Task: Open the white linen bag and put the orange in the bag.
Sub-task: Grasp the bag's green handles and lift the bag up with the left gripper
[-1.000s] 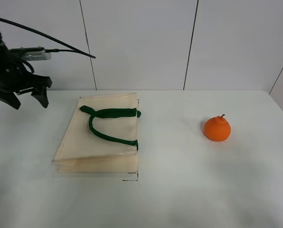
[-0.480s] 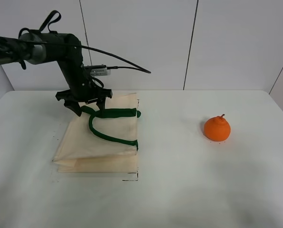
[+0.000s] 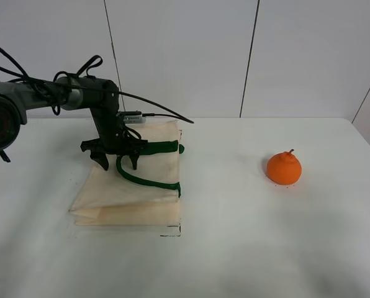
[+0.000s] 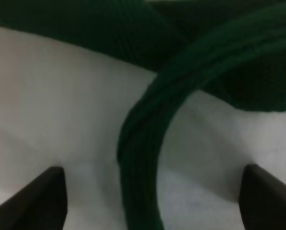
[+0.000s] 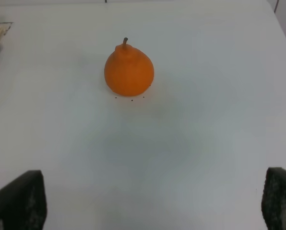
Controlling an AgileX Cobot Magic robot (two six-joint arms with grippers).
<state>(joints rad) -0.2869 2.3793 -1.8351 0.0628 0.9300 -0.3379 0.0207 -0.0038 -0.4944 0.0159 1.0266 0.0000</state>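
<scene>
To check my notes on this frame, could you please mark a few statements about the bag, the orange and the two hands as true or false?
1. The left hand is open, with a finger on either side of the green handle of the white linen bag. True.
2. The orange is inside the bag. False: it sits on the table, well apart from the bag.
3. The right hand is shut on the orange. False: it is open and empty.
4. The bag lies flat. True.
</scene>
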